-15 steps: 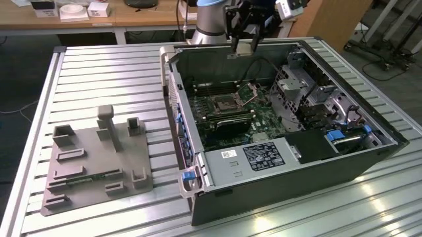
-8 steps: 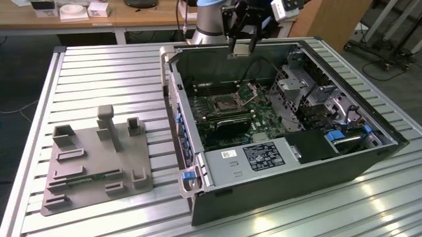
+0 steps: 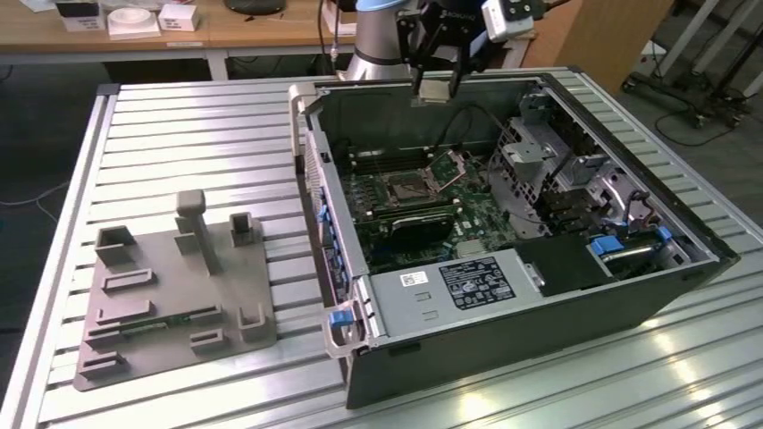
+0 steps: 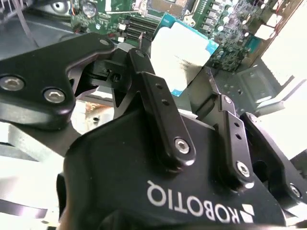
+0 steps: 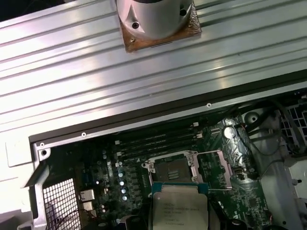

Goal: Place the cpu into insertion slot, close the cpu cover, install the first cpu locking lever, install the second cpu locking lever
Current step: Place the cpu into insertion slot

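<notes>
Cpu [image 3: 431,93] is off the board, clamped by its edges in the gripper [image 3: 434,87], which is closed on it. In the exterior view it hangs over the far wall of the open pc case [image 3: 537,349], at roughly 12 to 1 o'clock of the insertion slot [image 3: 406,189] and well apart from it. Both wrist views show its silver top facing the cameras.

Slot is bare, dark pin field exposed. The cpu cover [image 5: 211,153] is swung open, standing at about 2 o'clock of the slot in the exterior view. Lever positions are too small to call. Grey fixture plate [image 3: 179,295] sits on the desk [image 3: 179,134] at 9 o'clock of the case and isn't involved.

My read: step one, the cpu transfer, is in hand; nothing is seated, cover and both levers are not done.

Placement calls for:
- chip centred over the socket, edges square to the rim
- level approach, no tilt
- path kept clear of the raised cover
- no side load on the pins
</notes>
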`<move>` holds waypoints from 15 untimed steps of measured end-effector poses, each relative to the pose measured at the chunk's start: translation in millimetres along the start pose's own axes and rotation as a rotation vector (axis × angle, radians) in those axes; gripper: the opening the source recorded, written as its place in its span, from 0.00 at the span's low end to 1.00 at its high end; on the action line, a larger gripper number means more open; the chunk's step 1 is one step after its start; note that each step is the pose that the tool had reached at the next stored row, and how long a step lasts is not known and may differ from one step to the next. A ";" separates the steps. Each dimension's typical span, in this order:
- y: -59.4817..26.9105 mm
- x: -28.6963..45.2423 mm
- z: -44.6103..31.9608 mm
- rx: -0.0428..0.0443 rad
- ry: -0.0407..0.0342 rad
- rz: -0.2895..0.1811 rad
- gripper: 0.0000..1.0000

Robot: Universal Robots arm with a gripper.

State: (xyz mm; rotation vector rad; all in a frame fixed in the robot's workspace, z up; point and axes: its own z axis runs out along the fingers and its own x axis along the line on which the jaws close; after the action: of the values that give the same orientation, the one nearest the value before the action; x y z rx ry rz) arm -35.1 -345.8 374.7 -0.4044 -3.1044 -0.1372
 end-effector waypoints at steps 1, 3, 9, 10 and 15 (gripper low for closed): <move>0.0 0.0 0.2 -0.0004 -0.0014 0.016 0.54; 0.0 0.0 0.5 -0.0009 -0.0043 0.050 0.54; -0.2 0.3 1.8 -0.0026 -0.0120 0.139 0.54; -0.3 0.5 2.0 -0.0030 -0.0132 0.153 0.54; -1.1 3.0 2.7 -0.0039 -0.0174 0.202 0.54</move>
State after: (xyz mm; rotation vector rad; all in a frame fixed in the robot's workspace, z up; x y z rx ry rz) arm -38.3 -345.8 371.9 -0.7189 -3.0561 -0.1382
